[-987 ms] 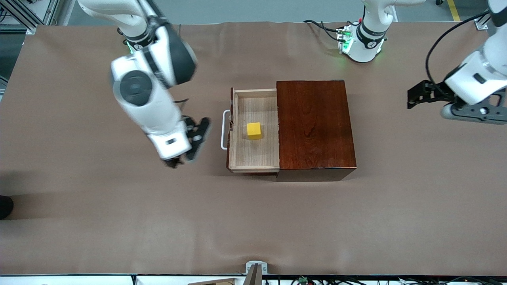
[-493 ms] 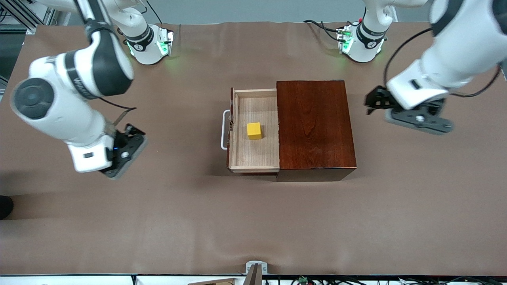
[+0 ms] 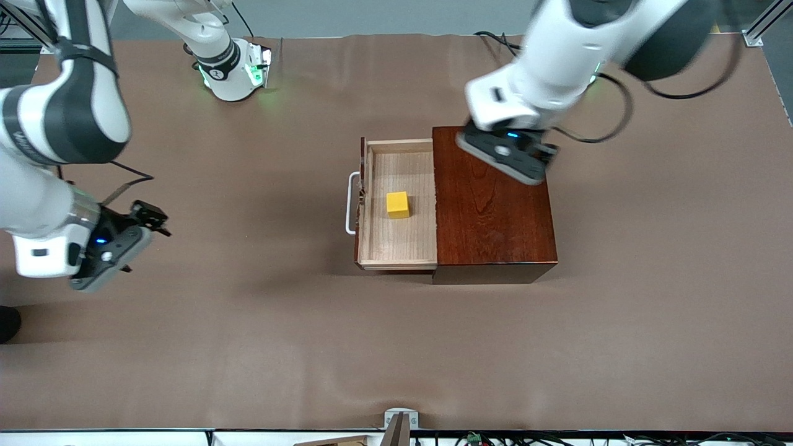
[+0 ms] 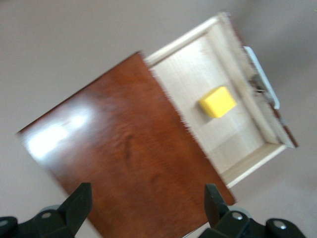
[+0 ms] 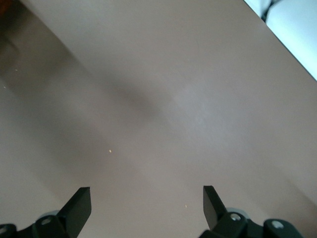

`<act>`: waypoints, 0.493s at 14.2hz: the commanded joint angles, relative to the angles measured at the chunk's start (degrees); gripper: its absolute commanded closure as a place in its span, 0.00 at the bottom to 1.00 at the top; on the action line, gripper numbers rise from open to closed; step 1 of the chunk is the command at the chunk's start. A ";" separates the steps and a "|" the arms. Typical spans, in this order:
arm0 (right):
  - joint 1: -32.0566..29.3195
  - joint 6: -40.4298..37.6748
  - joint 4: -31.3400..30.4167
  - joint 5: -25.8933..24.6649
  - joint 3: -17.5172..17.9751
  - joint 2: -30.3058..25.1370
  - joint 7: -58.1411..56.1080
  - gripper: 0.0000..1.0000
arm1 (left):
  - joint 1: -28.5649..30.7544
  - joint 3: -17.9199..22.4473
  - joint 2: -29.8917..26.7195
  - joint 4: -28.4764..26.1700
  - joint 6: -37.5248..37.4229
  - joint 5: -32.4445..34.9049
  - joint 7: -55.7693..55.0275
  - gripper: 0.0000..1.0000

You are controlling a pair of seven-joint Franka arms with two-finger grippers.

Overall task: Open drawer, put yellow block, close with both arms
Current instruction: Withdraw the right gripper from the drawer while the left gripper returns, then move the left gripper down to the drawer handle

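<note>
Sitting in the one open drawer (image 3: 399, 244) is one yellow block (image 3: 398, 204); two grippers, left (image 4: 146, 210) and right (image 5: 146, 208), gape empty.

left gripper (image 3: 505, 152) in front view: motion-blurred, fingers hidden under wrist housing, covers upper corner of dark wooden box (image 3: 495, 210). left arm cut off by top edge. right gripper (image 3: 133, 226) at frame's lower left: fingers mostly hidden by wrist, arm cut by left edge. drawer (image 3: 427, 257) inner part hidden in box. left wrist view blurred; finger bases cut at bottom.
</note>
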 commanded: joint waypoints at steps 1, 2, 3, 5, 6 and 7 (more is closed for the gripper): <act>-3.25 -0.13 -4.77 0.81 1.37 -5.09 3.26 0.00 | -7.36 0.55 2.44 1.47 3.19 0.92 0.01 0.00; -3.61 -0.13 -6.18 0.72 1.37 -6.67 5.10 0.00 | -9.74 0.47 3.41 1.47 4.86 2.07 -0.07 0.00; -3.70 -0.13 -7.58 0.72 1.37 -8.08 7.29 0.00 | -11.94 0.46 4.02 1.47 5.66 3.03 -1.12 0.00; -3.79 -1.44 -9.17 0.46 1.37 -10.19 12.30 0.00 | -15.02 0.46 5.78 1.55 7.58 3.22 -6.64 0.00; -3.88 -2.75 -9.18 0.11 1.37 -10.90 15.98 0.00 | -17.21 0.64 6.92 1.73 8.90 3.83 -9.54 0.00; -3.88 -4.07 -9.18 0.02 1.37 -11.51 19.24 0.00 | -19.14 0.90 7.45 1.82 9.52 6.10 -10.78 0.00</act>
